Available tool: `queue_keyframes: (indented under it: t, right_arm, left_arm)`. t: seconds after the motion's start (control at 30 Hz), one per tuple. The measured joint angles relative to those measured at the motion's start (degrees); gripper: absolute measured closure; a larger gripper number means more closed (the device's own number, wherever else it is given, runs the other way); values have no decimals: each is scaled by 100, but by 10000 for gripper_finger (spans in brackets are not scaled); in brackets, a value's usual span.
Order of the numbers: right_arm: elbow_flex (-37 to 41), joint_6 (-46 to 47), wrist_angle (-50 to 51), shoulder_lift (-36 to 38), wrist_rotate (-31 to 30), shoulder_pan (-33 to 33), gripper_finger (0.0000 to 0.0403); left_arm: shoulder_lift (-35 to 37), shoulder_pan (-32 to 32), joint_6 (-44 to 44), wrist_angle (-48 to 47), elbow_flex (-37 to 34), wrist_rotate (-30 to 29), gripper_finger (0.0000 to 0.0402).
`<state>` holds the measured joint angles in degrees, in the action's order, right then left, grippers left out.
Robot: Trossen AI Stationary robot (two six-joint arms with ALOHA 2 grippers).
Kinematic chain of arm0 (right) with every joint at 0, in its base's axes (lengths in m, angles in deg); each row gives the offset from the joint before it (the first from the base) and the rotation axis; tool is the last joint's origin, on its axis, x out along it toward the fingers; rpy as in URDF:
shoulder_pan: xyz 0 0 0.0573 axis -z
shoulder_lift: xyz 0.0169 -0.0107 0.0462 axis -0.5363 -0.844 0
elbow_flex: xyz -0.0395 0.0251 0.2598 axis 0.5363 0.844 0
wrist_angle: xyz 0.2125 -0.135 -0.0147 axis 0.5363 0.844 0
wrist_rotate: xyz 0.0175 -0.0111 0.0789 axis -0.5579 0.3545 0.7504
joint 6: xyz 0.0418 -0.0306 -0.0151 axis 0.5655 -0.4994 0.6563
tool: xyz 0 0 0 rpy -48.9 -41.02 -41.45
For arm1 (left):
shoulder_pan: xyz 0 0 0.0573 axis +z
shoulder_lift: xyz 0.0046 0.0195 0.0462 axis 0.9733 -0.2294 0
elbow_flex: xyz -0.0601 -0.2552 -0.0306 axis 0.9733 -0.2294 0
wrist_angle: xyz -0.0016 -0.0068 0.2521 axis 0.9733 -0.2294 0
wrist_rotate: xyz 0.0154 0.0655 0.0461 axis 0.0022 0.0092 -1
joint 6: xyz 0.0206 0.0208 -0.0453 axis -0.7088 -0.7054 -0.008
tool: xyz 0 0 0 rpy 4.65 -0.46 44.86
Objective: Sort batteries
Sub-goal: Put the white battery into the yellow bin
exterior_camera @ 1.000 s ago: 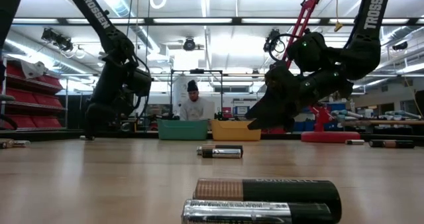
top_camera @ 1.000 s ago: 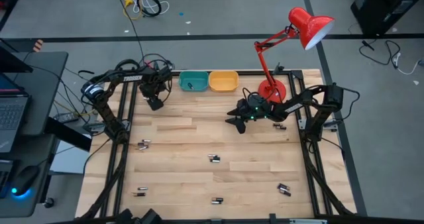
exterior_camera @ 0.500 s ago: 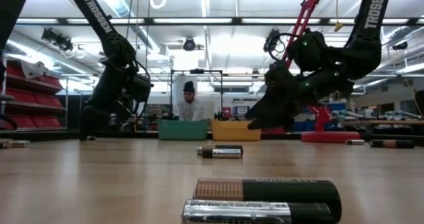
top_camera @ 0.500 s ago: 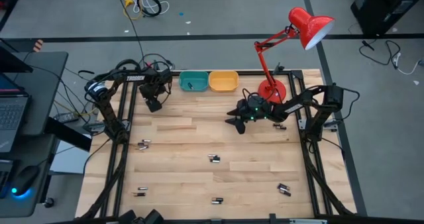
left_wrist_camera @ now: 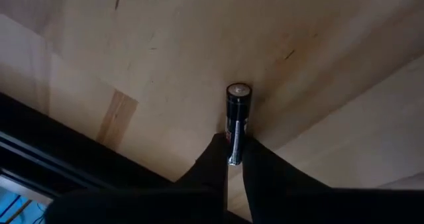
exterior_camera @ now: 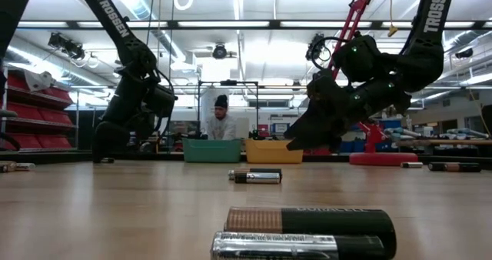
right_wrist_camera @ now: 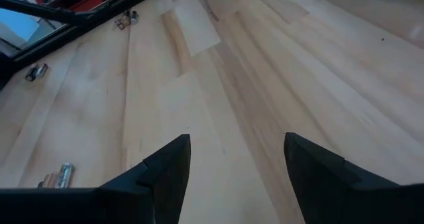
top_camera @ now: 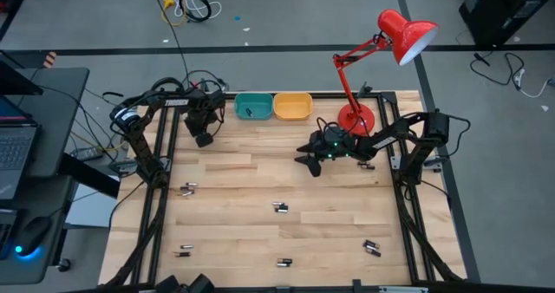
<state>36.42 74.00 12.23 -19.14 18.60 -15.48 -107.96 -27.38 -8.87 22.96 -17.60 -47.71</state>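
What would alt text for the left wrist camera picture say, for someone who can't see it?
The left gripper is closed on one end of a small dark battery with a silvery tip, which points towards the camera. Beneath it is a pale wooden table with a black frame along its edge.

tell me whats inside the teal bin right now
The high view shows one small dark object lying in the teal bin, likely a battery. In the low view the bin's wall hides the contents.

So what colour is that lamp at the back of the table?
Bright red: the lamp has a red shade, arm and base, seen best in the high view.
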Motion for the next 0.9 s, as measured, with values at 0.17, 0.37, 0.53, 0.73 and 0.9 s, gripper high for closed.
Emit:
queue_keyframes:
  t: [0.17, 0.37, 0.53, 0.73, 0.9]
  right_arm:
    - [0, 74, -2, 0, -22, 0, 174]
    - [0, 175, -10, 0, -25, 0, 174]
    - [2, 232, -44, 0, -33, 0, 174]
    - [2, 259, -51, 0, -41, -2, 176]
    - [2, 363, -88, 0, -41, 0, 176]
  left_arm:
    - [78, -9, 73, -56, 4, -17, 351]
    - [510, -72, 203, -231, 110, 349, 352]
    - [956, -295, 381, -265, 257, 546, 352]
    - [1076, -838, 644, -190, 802, 549, 352]
    - [870, -1292, 667, 80, 1412, 531, 352]
